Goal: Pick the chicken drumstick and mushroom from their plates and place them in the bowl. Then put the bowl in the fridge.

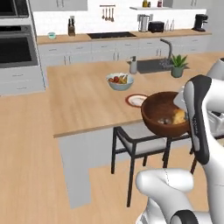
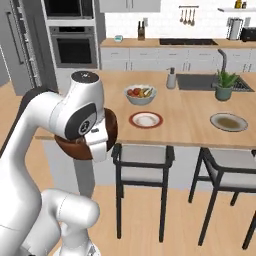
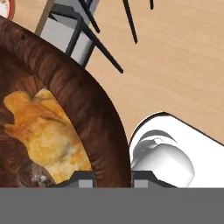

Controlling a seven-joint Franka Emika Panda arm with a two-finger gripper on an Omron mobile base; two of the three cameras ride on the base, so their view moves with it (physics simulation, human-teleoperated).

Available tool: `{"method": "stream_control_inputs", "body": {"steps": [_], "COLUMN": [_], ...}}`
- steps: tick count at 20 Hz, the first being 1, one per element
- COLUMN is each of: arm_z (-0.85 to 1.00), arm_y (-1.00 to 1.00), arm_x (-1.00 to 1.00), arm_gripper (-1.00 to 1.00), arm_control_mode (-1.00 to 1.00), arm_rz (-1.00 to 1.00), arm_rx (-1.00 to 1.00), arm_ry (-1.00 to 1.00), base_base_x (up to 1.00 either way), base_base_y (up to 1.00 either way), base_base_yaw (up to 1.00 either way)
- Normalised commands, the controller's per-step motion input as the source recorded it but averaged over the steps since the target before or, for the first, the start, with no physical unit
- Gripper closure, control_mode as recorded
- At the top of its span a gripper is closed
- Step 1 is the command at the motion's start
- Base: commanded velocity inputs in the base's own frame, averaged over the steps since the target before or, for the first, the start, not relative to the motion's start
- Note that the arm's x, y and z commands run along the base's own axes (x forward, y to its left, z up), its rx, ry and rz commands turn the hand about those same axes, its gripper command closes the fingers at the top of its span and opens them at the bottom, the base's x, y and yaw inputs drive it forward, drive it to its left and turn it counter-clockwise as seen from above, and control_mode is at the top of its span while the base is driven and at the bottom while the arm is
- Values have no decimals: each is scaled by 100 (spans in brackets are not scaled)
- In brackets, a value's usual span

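- Carrying: the round dark reddish-brown wooden bowl (image 1: 164, 114) is airborne, centre-right of the left base view, off the counter.
- Gripper (image 3: 112, 177) pinched shut on its rim.
- Golden chicken drumstick (image 3: 41, 129) and small grey-brown mushroom (image 3: 37, 176) lie inside.
- Advice: keep bowl level, swing slowly toward the grey fridge (image 2: 17, 42), upper left.

Bowl (image 2: 107, 131) mostly behind arm

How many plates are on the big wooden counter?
2. The red-rimmed white plate lies near the fruit bowl, in front of it. The olive-grey plate lies farther along the counter, in front of the potted plant. The arm could hide more.
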Motion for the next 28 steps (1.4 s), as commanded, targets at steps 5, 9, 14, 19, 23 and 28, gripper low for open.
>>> {"method": "stream_control_inputs", "body": {"steps": [5, 9, 14, 19, 23, 28], "arm_z": [0, 0, 0, 0, 0, 0], "arm_y": [0, 0, 0, 0, 0, 0], "arm_x": [0, 0, 0, 0, 0, 0], "arm_gripper": [100, 100, 100, 100, 100, 100], "arm_control_mode": [100, 100, 100, 100, 100, 100], "arm_rz": [0, 0, 0, 0, 0, 0], "arm_rx": [0, 0, 0, 0, 0, 0], "arm_ry": [0, 0, 0, 0, 0, 0], "base_base_x": [-14, -28, -13, -3, 30, 75], "base_base_y": [100, 100, 100, 100, 100, 100], "base_base_yaw": [-29, -4, 0, 9, 3, -11]}}
